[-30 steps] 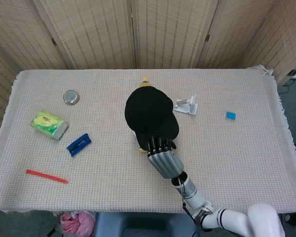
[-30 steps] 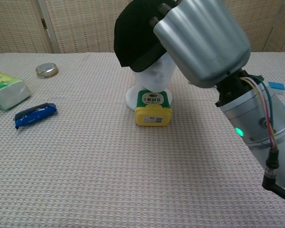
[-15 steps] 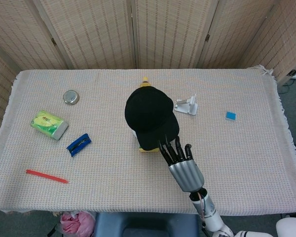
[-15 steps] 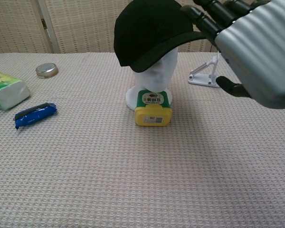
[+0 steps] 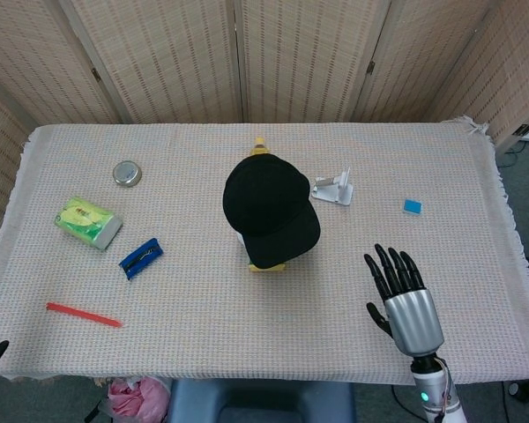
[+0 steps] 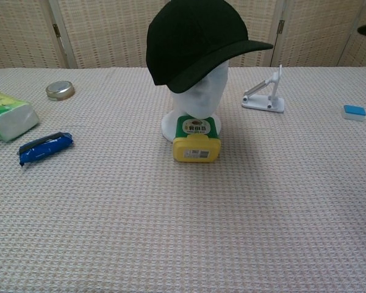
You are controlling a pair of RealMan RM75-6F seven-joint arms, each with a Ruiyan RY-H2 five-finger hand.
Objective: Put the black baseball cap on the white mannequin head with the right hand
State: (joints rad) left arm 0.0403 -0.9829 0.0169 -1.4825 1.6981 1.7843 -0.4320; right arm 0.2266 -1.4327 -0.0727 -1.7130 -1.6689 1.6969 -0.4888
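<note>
Withdrawn from the cap since the earlier frames, the right robot hand (image 5: 404, 300) is now seen at the lower right of the head view, well apart from the mannequin. Its fingers are spread and nothing is held. In the chest view only dark fingertip edges are glimpsed at the right border. The left robot hand is barely seen: a dark tip at the lower left corner of the head view, its state not to be told.

The black baseball cap (image 5: 270, 208) is seated on the white mannequin head (image 6: 204, 95) at the centre of the table (image 5: 476, 256), brim pointed toward the camera and slightly to the right in the chest view. A yellow container (image 6: 196, 140) is noted just in front of the mannequin's base.

The placement is judged complete, with the cap released and resting unaided. A slight tilt of the cap is noted; slipping is judged unlikely.
</note>
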